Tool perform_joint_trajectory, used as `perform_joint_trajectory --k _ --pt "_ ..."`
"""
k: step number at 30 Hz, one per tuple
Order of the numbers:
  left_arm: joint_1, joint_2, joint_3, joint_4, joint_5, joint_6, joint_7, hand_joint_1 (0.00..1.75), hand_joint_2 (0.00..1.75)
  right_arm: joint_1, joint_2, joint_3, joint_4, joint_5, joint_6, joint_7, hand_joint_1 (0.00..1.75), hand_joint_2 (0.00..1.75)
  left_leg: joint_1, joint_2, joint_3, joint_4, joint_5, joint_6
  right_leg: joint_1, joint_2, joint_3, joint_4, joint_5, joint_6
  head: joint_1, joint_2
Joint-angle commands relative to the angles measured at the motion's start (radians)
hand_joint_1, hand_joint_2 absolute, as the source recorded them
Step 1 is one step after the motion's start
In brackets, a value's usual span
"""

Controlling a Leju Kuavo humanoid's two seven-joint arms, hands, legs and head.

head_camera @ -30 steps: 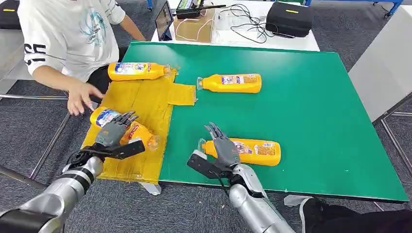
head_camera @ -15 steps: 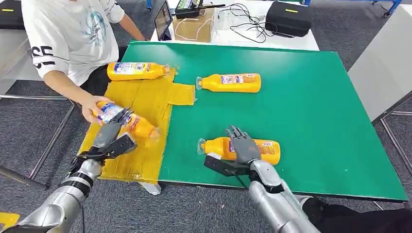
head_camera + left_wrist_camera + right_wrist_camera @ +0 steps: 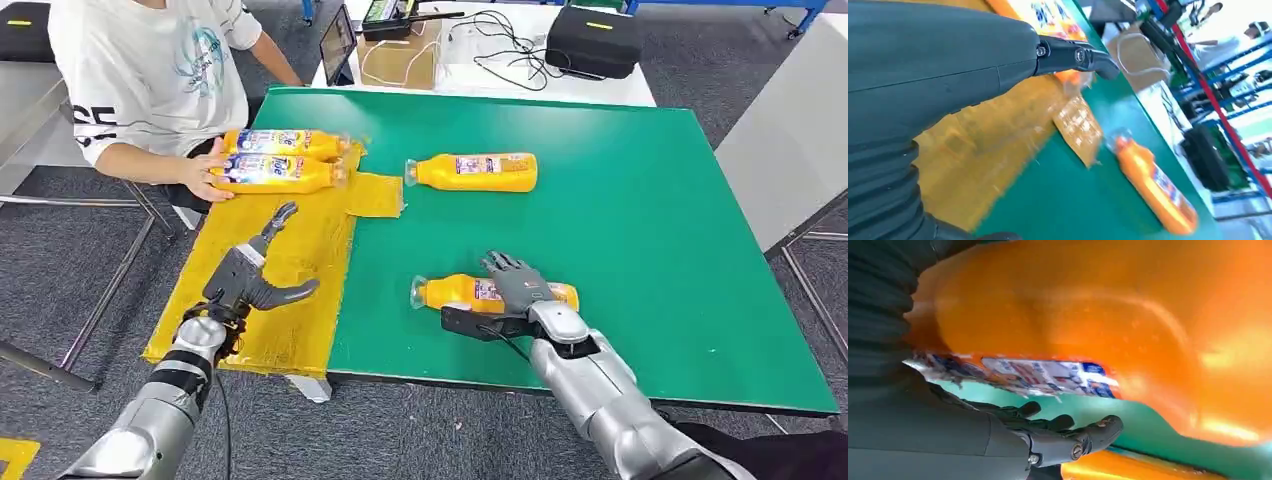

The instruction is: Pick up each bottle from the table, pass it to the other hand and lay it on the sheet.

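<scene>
The near orange bottle (image 3: 470, 293) lies on its side on the green table (image 3: 640, 220). My right hand (image 3: 515, 285) is draped over its middle, fingers across the top and thumb on the near side. In the right wrist view a strip of green still shows between the bottle (image 3: 1088, 320) and my fingers (image 3: 1073, 440). My left hand (image 3: 250, 282) hovers with fingers spread over the yellow sheet (image 3: 300, 240), holding nothing. Two bottles (image 3: 285, 142) (image 3: 275, 173) lie at the sheet's far end. Another bottle (image 3: 475, 171) lies on the table further back.
A person sits at the far left, one hand (image 3: 205, 170) resting on the nearer of the two sheet bottles. A white table with a box (image 3: 400, 55), cables and a black case (image 3: 597, 38) stands behind. The right half of the green table is bare.
The person drew the bottle from under my left hand and laid it beside the far one on the sheet. My left hand spread, empty. My right hand settled further over the near bottle.
</scene>
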Motion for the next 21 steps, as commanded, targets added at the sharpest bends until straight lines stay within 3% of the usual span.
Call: perform_joint_trajectory --k 1,2,3,5,6,7,8,9,12,13,14,15,18,21 --pt "-0.018 -0.061 0.017 -0.016 0.032 -0.038 0.019 0.00 1.75 0.022 -0.050 0.078 0.129 0.016 0.031 0.017 1.34 1.75 0.002 -0.005 0.004 -0.001 0.000 -0.001 0.002 -0.006 0.006 -0.003 -0.001 -0.001 0.000 0.000" --pt "-0.011 -0.062 0.008 -0.026 0.037 -0.048 0.023 0.00 1.75 0.026 -0.058 0.081 0.119 0.015 0.036 0.017 1.64 1.75 0.001 -0.004 0.005 -0.001 0.000 -0.001 0.002 -0.004 0.007 -0.002 0.000 -0.001 0.000 0.000" --pt "-0.005 -0.063 0.002 -0.035 0.041 -0.053 0.027 0.00 1.75 0.033 -0.066 0.083 0.106 0.016 0.034 0.019 1.66 1.75 0.002 -0.005 0.006 -0.001 0.001 -0.001 0.002 -0.005 0.008 -0.003 0.000 -0.001 0.000 0.000" --pt "0.003 -0.067 -0.001 -0.046 0.046 -0.051 0.030 0.00 1.75 0.049 -0.075 0.067 0.078 0.001 0.017 0.017 1.01 1.75 0.002 -0.005 0.007 -0.001 0.001 -0.001 0.002 -0.006 0.010 -0.004 0.000 -0.002 0.000 0.000" --pt "0.007 -0.067 -0.001 -0.053 0.057 -0.059 0.032 0.00 1.75 0.059 -0.083 0.066 0.057 0.000 0.017 0.018 0.47 1.75 0.002 -0.004 0.009 -0.001 0.001 0.000 0.002 -0.005 0.011 -0.004 0.000 -0.001 0.000 0.000" --pt "0.010 -0.066 -0.003 -0.060 0.061 -0.060 0.033 0.00 1.75 0.066 -0.088 0.065 0.041 0.000 0.020 0.019 0.23 1.75 0.002 -0.004 0.009 -0.002 0.001 -0.001 0.002 -0.005 0.011 -0.004 0.001 -0.002 0.000 0.000" --pt "0.014 -0.064 -0.007 -0.067 0.069 -0.062 0.034 0.00 1.75 0.085 -0.105 0.060 0.000 -0.003 0.023 0.025 0.05 1.75 0.002 -0.005 0.009 -0.002 0.001 -0.001 0.002 -0.006 0.011 -0.005 0.001 -0.002 0.000 0.000" --pt "0.016 -0.062 -0.006 -0.071 0.077 -0.070 0.036 0.00 1.75 0.096 -0.117 0.056 -0.019 -0.003 0.024 0.031 0.00 1.75 0.002 -0.005 0.010 -0.001 0.001 0.000 0.002 -0.005 0.011 -0.004 0.000 -0.001 0.000 0.000" --pt "0.023 -0.059 -0.007 -0.082 0.086 -0.077 0.041 0.00 1.75 0.141 -0.154 0.049 -0.092 0.001 0.031 0.044 0.00 1.75 0.002 -0.007 0.012 -0.001 0.001 0.000 0.002 -0.007 0.013 -0.005 0.000 -0.001 0.000 0.000" --pt "0.027 -0.058 -0.006 -0.085 0.094 -0.082 0.043 0.00 1.75 0.158 -0.176 0.051 -0.125 0.009 0.049 0.056 0.10 1.75 0.002 -0.006 0.012 -0.002 0.001 0.000 0.002 -0.007 0.012 -0.006 0.000 -0.001 0.000 0.000" --pt "0.027 -0.057 -0.006 -0.085 0.094 -0.083 0.043 0.00 1.75 0.161 -0.182 0.050 -0.126 0.009 0.048 0.056 0.10 1.75 0.001 -0.004 0.014 -0.002 0.000 0.000 0.002 -0.004 0.015 -0.005 0.000 -0.001 0.000 0.000" --pt "0.029 -0.056 -0.005 -0.087 0.096 -0.079 0.043 0.00 1.75 0.178 -0.198 0.048 -0.159 0.008 0.065 0.054 1.29 1.75 0.002 -0.006 0.014 -0.002 0.000 0.000 0.002 -0.006 0.016 -0.006 -0.001 -0.001 0.000 0.000" --pt "0.027 -0.052 -0.004 -0.082 0.099 -0.078 0.044 0.00 1.75 0.202 -0.226 0.049 -0.198 0.011 0.095 0.052 1.62 1.75 0.002 -0.006 0.014 -0.002 0.000 0.000 0.002 -0.007 0.018 -0.006 -0.001 0.000 0.000 0.000" --pt "0.020 -0.051 -0.004 -0.070 0.102 -0.083 0.042 0.00 1.75 0.196 -0.238 0.065 -0.189 0.015 0.124 0.038 1.75 1.75 0.002 -0.006 0.013 -0.001 0.000 0.001 0.002 -0.006 0.017 -0.006 0.000 0.000 0.000 0.000"
